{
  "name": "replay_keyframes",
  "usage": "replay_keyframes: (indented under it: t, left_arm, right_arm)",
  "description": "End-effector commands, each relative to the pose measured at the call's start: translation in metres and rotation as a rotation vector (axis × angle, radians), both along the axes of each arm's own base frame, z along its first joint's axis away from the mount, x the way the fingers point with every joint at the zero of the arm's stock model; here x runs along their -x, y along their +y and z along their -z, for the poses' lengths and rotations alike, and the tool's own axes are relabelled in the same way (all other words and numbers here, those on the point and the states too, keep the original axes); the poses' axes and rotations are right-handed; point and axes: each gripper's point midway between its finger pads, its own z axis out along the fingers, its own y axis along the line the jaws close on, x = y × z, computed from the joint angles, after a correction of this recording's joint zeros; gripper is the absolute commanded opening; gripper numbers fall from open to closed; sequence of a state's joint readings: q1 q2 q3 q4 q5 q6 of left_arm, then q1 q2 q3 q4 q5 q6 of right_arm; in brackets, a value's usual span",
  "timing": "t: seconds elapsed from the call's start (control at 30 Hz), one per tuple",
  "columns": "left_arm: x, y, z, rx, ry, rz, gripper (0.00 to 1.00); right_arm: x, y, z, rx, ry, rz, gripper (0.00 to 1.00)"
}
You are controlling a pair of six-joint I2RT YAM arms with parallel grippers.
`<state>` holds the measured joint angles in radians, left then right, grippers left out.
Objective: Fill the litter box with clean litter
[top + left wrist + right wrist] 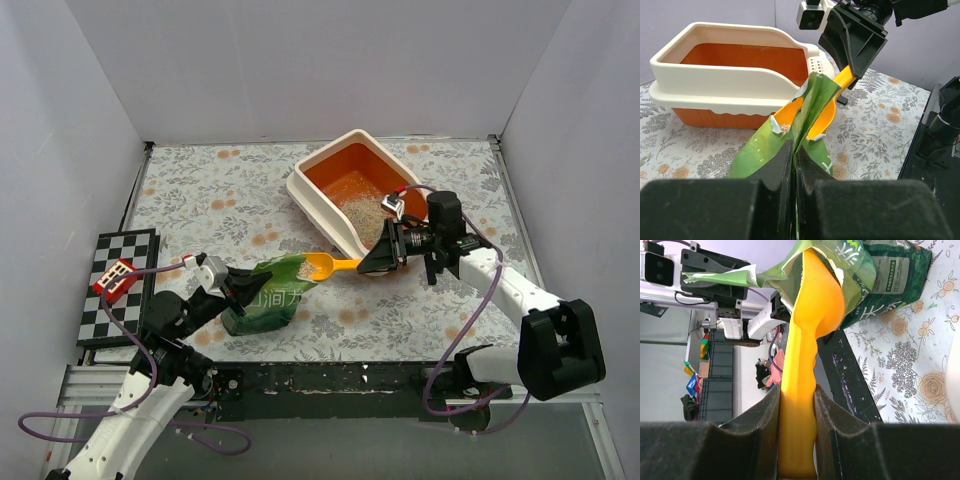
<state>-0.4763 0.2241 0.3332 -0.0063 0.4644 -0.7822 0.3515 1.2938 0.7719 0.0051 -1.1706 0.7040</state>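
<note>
The litter box (312, 196) stands at the back right, white outside and orange inside, and also shows in the left wrist view (730, 90). A heap of clean litter (365, 212) lies in its near end. My left gripper (243, 287) is shut on the top edge of the green bag (268, 300), pinching the foil in the left wrist view (794, 150). My right gripper (372, 263) is shut on the handle of the yellow-orange scoop (325, 265). The scoop's bowl (816, 295) is in the bag's mouth (812, 95).
A checkerboard (112, 290) with a red block (114, 278) lies at the left edge. Grey walls close in the floral-cloth table (230, 190). The black front rail (330, 378) runs along the near edge.
</note>
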Motion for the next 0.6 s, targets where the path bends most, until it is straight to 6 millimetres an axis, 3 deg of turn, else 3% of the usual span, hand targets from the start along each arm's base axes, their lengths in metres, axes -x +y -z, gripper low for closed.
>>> replay_keyframes:
  t: [0.0, 0.57]
  left_arm:
    - [0.002, -0.003, -0.006, 0.008, -0.022, 0.022, 0.00]
    - [-0.004, 0.004, -0.008, 0.018, -0.026, -0.037, 0.00]
  right_arm:
    - [0.009, -0.010, -0.009, -0.027, -0.031, 0.004, 0.01]
    - [0.030, -0.034, -0.023, -0.033, -0.036, 0.071, 0.01]
